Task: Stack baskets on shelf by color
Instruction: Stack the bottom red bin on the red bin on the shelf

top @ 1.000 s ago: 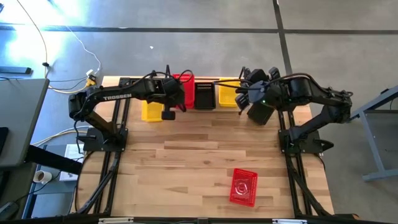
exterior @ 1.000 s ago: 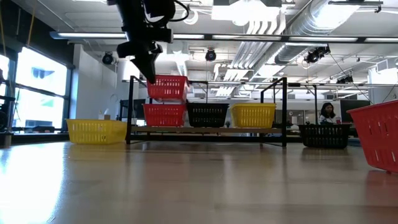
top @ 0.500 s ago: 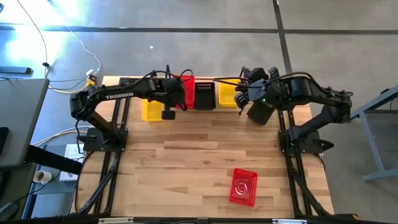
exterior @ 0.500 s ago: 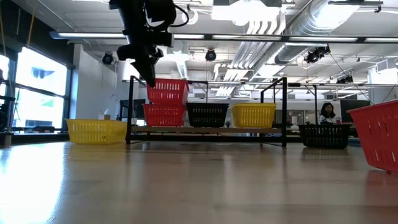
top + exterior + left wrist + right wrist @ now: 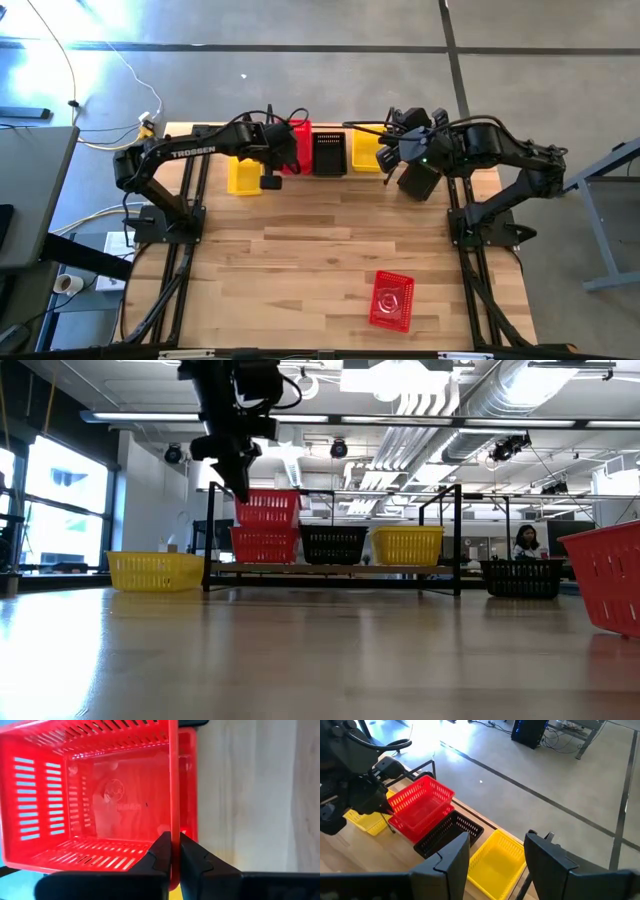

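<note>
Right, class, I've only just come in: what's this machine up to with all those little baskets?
The left claw is shut on the rim of a red basket, lowering it into another red basket on the shelf. A black basket and a yellow basket sit beside them. The right claw hovers open above the shelf's yellow end. Off the shelf lie another yellow basket, another black one and a third red basket.

Person point(image 5: 524, 544) seated beyond table; white cable point(image 5: 110, 55) on grey floor.
</note>
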Robot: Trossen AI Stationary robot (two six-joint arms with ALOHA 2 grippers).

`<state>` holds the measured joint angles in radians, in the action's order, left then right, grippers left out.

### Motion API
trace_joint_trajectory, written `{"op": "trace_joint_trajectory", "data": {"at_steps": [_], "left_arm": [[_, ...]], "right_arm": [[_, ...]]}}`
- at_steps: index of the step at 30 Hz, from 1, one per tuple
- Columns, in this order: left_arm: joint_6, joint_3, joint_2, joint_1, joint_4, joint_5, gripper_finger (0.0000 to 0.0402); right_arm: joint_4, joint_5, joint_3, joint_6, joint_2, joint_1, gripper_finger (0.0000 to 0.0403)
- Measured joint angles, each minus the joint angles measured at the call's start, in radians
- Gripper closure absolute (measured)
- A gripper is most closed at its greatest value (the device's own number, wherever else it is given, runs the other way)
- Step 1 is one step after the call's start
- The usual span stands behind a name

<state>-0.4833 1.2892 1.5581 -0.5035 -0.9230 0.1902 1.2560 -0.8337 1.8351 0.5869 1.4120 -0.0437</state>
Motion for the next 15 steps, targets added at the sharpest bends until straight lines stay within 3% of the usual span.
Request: {"op": "trace_joint_trajectory", "data": {"at_steps": [15], "left_arm": [[-0.018, 0.0, 0.0, -0.001, 0.006, 0.019, 0.0348]], "right_arm": [[0.0, 0.008, 0.0, 0.019, 0.0, 0.0, 0.0232]]}}
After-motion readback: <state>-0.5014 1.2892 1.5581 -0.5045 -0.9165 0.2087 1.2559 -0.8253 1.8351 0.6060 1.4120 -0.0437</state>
